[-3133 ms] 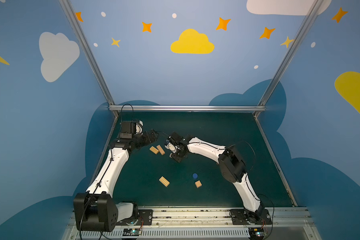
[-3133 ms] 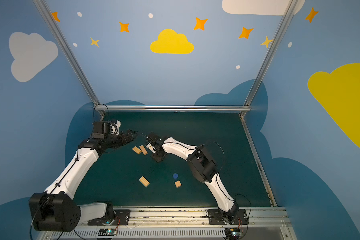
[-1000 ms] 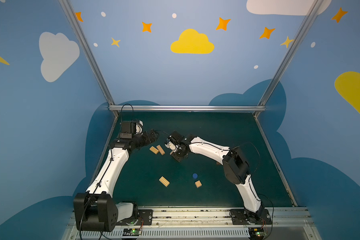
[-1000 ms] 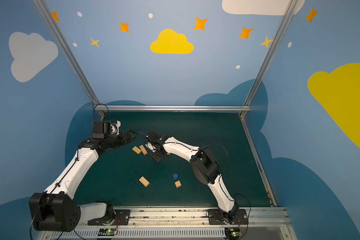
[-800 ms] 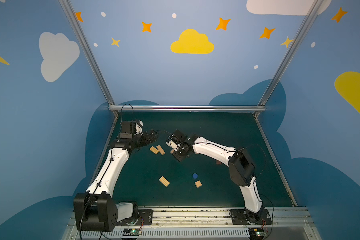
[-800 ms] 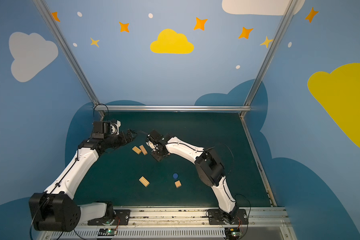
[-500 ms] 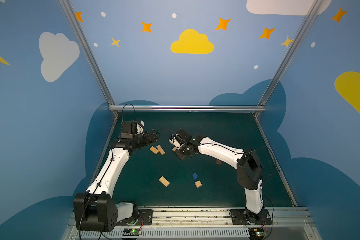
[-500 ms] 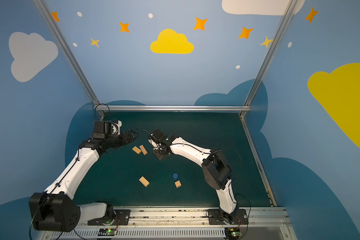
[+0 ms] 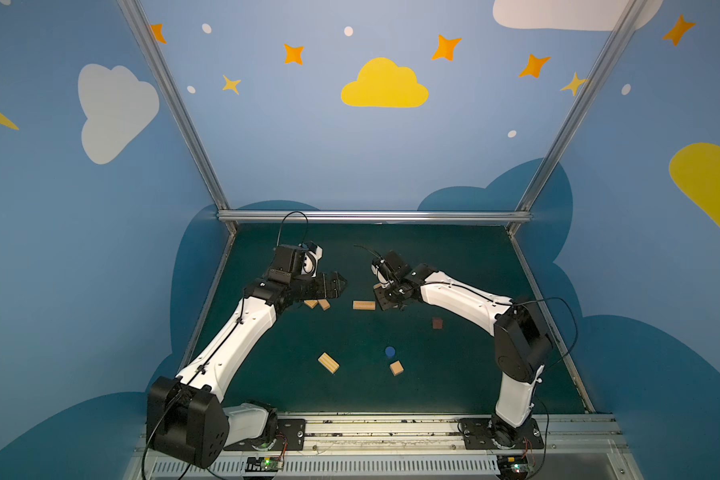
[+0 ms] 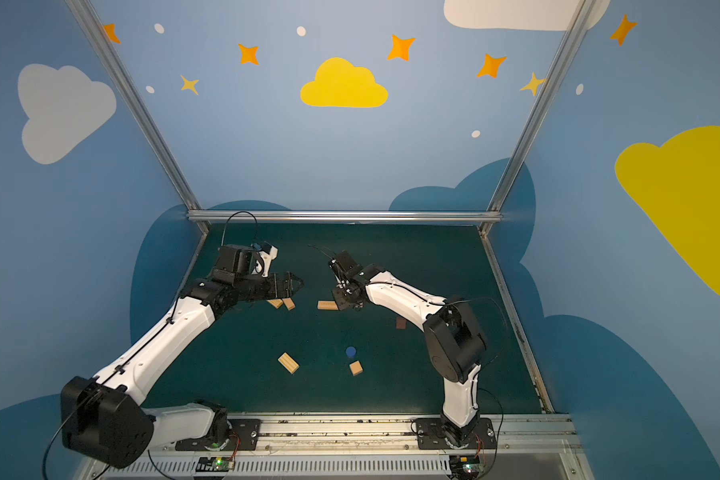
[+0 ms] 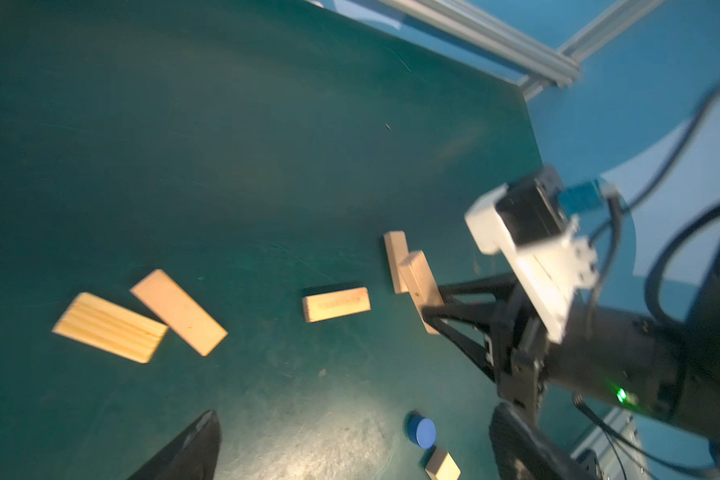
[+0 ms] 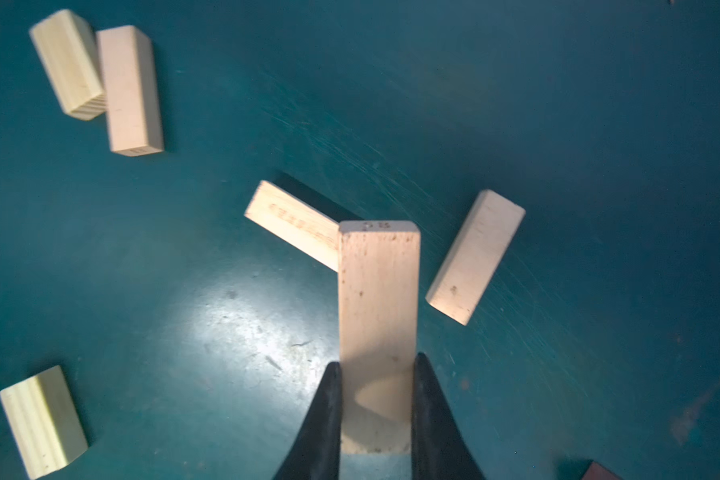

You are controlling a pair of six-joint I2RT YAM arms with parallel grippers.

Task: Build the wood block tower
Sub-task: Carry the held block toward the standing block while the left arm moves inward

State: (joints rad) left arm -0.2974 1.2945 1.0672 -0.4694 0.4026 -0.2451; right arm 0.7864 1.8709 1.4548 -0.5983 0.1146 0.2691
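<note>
The wood block tower is not built yet: no block lies on another, so I judge the work to be at its very first layer. The blocks lie scattered on the green table (image 9: pixel 454 257). The left gripper (image 9: pixel 338 285) hangs with its fingers spread wide and empty, above two bars (image 9: pixel 310 303) that lie close together and seem to touch. The right gripper (image 12: pixel 375 374) has its fingers clamped on one end of a tan bar (image 12: pixel 377 291), which looks to be raised off the table. Just beside it are a printed bar (image 9: pixel 363 305) and a plain bar (image 12: pixel 474 257). Nearer the front lie a grained bar (image 9: pixel 328 363), a dark cube (image 9: pixel 437 323), a tan cube (image 9: pixel 396 368) and a blue disc (image 9: pixel 389 351), all apart. The next move probably calls for lowering the held bar flat beside a lying one as a base, and letting go only once it rests
</note>
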